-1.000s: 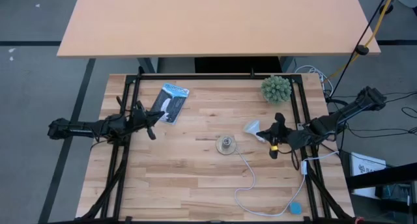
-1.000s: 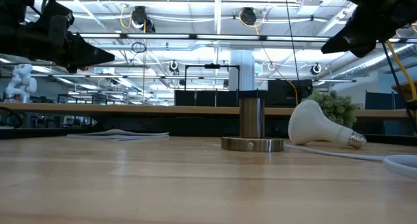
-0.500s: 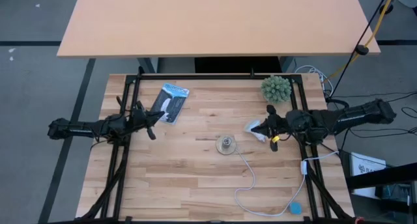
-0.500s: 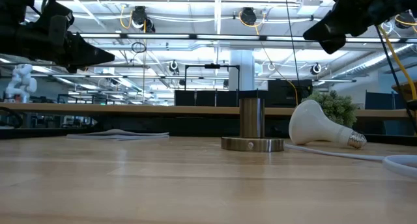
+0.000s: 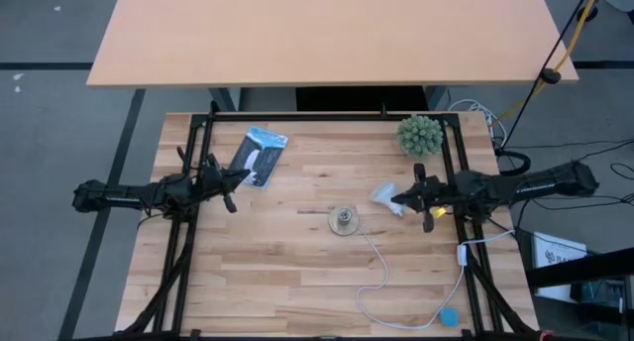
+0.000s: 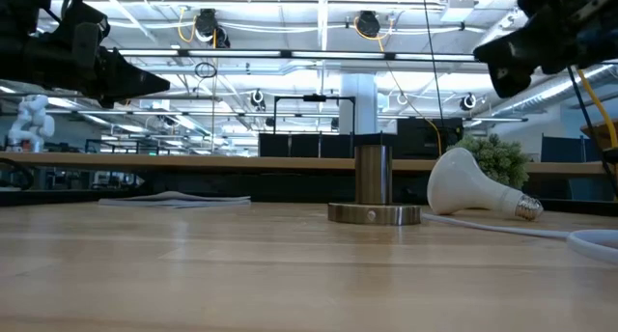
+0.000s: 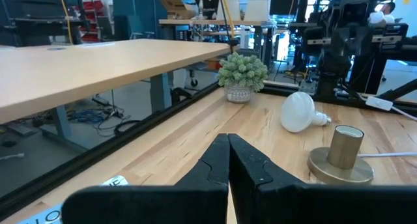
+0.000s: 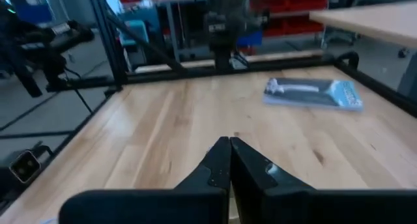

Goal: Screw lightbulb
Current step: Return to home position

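The small white frosted lightbulb [image 5: 384, 195] lay on its side on the light wooden plank surface [image 5: 287, 267], just right of the round gold lamp socket [image 5: 342, 220] and apart from it. From table height its rounded dome pointed left toward the socket and its narrow grey screw base pointed right, both resting on the wood. The socket stood upright near the middle of the surface with its short cylinder empty. A thin white cord [image 5: 381, 272] ran from it toward the near right, passing near a small blue round piece [image 5: 449, 316].

The right claw [image 8: 229, 140] was clenched on nothing, its two dark fingers pressed tip to tip. Seen from above, it hung just right of the bulb and covered part of the neck. Seen from table height, it was raised well clear of the bulb and touched nothing.

The left claw [image 7: 229, 138] was clenched too, and empty. It hung above the left side of the surface, well apart from the bulb and the socket.

A flat blue and white packet [image 5: 260, 155] lay just to the far right of the left claw. A spiky green ball plant [image 5: 420, 135] in a pale pot stood at the far right of the surface, behind the bulb. A larger plain tan table [image 5: 327, 34] stood beyond the far edge.
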